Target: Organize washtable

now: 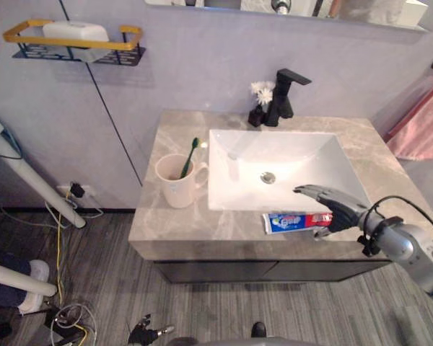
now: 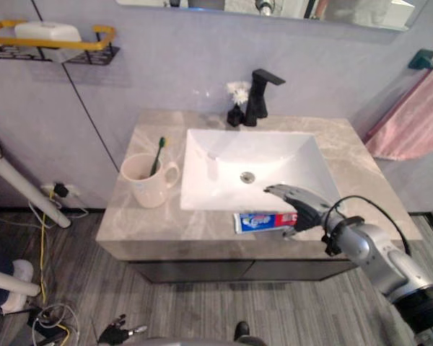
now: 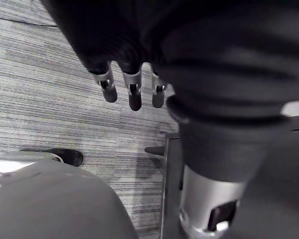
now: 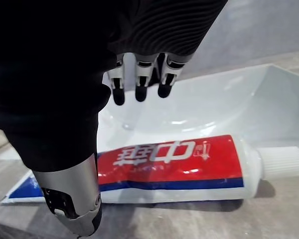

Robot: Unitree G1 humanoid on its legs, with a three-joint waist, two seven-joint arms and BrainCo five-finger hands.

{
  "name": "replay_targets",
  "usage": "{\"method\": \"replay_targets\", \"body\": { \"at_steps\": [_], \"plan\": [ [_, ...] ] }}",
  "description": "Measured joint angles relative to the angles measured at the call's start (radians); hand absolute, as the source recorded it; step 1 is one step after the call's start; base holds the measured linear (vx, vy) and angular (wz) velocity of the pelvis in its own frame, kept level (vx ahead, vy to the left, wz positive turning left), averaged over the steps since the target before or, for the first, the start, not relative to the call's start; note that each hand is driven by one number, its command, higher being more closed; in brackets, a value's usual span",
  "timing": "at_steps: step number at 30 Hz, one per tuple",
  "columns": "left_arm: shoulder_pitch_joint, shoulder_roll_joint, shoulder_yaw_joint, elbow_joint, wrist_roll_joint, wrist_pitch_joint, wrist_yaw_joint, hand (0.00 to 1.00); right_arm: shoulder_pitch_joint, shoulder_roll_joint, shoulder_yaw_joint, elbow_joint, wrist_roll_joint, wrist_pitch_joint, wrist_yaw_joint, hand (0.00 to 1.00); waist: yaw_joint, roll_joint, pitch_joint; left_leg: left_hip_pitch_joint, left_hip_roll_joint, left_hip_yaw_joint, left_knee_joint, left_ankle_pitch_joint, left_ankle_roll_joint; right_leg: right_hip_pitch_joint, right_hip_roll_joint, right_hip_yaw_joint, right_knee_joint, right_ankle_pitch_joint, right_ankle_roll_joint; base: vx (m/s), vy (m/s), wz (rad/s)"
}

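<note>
Just in front of the sink, my right robot hand hovers, fingers straight and empty, over the toothpaste tube, seemingly poised to grab it.

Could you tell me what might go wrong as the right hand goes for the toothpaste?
1. The toothpaste lies on the narrow strip between the sink and the counter's front edge; a nudge from the open right hand could send it into the sink or onto the floor.
2. It lies flat, so the fingers may slip off it.
</note>
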Motion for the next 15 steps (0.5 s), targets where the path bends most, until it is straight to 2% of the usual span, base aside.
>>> {"method": "replay_targets", "body": {
  "at_steps": [7,8,15],
  "plan": [
    [0.000,0.006,-0.024,0.001,0.000,0.000,0.000,0.00,-0.011,0.000,0.000,0.029,-0.097,0.003,-0.028,0.00,0.000,0.003,0.003,0.000,0.000,0.000,0.000,0.000,0.000,0.000,0.000,-0.001,0.000,0.000,0.000,0.00,0.000,0.00],
    [0.000,0.006,-0.025,0.001,0.000,0.000,0.000,0.00,-0.017,0.000,0.000,0.039,-0.114,0.009,-0.034,1.00,0.000,0.003,0.004,0.000,0.000,0.000,0.000,0.000,0.000,0.000,0.000,0.000,0.000,0.000,0.000,0.00,0.000,0.00],
    [0.000,0.007,-0.027,0.002,-0.001,0.000,-0.001,0.00,-0.037,0.000,0.000,0.041,-0.134,0.022,-0.043,1.00,-0.001,0.005,0.032,0.000,0.000,0.001,-0.003,0.004,0.000,-0.001,0.001,0.000,-0.001,0.003,-0.003,-0.02,-0.017,0.00]
  ]
}}
